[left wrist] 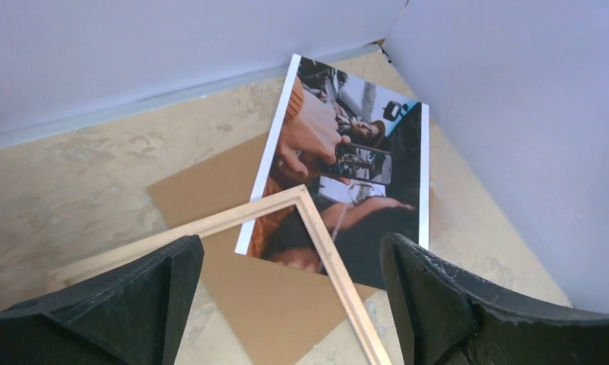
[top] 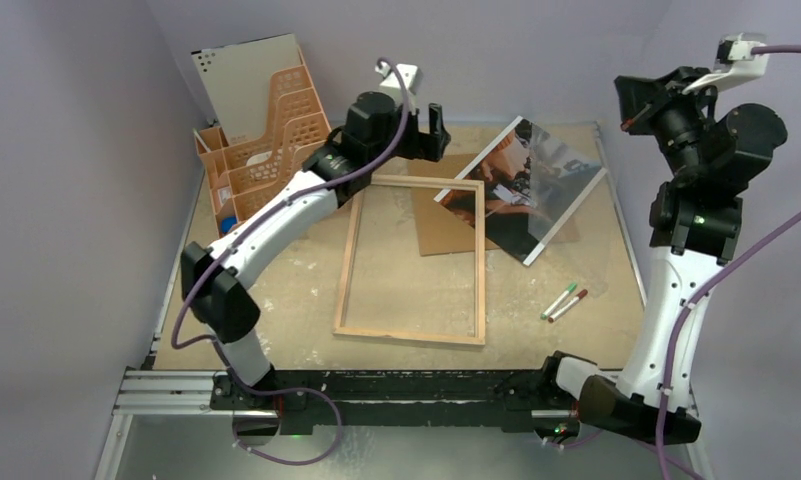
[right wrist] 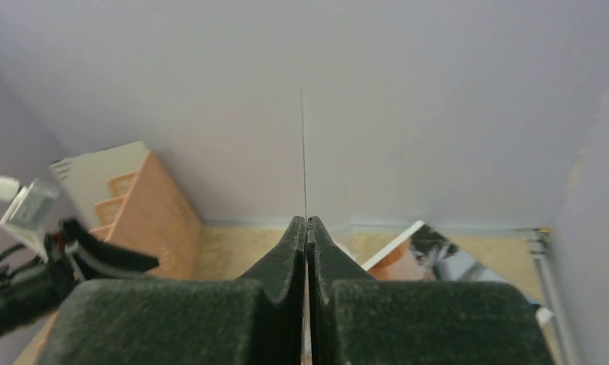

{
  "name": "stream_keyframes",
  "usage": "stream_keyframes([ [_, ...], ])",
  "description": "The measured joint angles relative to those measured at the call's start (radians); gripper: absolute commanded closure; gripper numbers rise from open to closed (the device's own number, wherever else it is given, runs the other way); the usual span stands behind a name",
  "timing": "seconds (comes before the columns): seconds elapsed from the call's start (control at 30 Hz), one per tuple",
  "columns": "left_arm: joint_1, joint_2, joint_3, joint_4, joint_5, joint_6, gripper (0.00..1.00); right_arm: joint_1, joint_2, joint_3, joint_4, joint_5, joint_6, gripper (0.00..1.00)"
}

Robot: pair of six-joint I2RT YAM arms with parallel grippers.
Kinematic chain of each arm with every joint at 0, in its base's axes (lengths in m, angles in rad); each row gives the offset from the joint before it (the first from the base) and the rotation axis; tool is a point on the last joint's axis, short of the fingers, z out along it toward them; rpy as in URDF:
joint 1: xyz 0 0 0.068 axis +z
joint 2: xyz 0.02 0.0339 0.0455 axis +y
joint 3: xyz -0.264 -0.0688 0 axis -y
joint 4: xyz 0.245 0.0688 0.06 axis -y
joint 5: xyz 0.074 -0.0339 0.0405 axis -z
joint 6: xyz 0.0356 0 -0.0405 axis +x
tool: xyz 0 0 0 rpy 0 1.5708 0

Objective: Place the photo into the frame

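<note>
Photo [top: 521, 190] lies face up at the counter's [top: 276, 300] far right, one corner tucked under the frame [top: 411, 336] (back up). Left pincer [left wrist: 290, 262] hovers wide above it, right pincer [right wrist: 306, 228] shut aloft. The pick-up isn't begun; next I'd pinch, with the left pincer, the clear sheet the right one holds.

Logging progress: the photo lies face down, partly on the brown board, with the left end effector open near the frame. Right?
No: the photo lies face up, print showing, per the left wrist view. It is partly on the brown board, with the left end effector open near the frame.
</note>
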Motion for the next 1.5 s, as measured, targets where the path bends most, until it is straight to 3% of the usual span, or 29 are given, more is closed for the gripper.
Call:
stream_keyframes([
  [0.23, 0.037, -0.196, -0.109, 0.021, 0.080, 0.050, 0.06, 0.147, -0.024, -0.036, 0.008, -0.071, 0.036, 1.00],
  [0.4, 0.111, -0.293, -0.162, 0.078, 0.320, 0.069, 0.06, 0.182, -0.026, -0.044, 0.036, -0.158, 0.065, 1.00],
  [0.57, 0.268, -0.308, -0.178, 0.177, 0.522, 0.029, 0.06, 0.183, -0.026, -0.031, 0.106, -0.253, 0.124, 1.00],
  [0.67, 0.316, -0.307, -0.219, 0.291, 0.627, -0.065, 0.07, 0.183, -0.026, -0.007, 0.180, -0.314, 0.192, 1.00],
  [0.8, 0.343, -0.288, -0.288, 0.587, 0.734, -0.314, 0.08, 0.183, -0.023, 0.055, 0.282, -0.365, 0.292, 1.00],
  [1.03, 0.343, -0.218, -0.313, 1.007, 0.820, -0.653, 0.08, 0.183, -0.012, 0.203, 0.420, -0.388, 0.431, 1.00],
  [1.2, 0.342, -0.212, -0.358, 1.189, 0.855, -0.773, 0.12, 0.183, -0.007, 0.243, 0.499, -0.386, 0.525, 1.00],
  [1.33, 0.340, -0.214, -0.391, 1.322, 0.880, -0.844, 0.24, 0.183, 0.002, 0.245, 0.520, -0.375, 0.579, 1.00],
  [1.5, 0.327, -0.268, -0.446, 1.394, 0.890, -0.885, 0.32, 0.183, 0.016, 0.239, 0.517, -0.328, 0.612, 1.00],
])
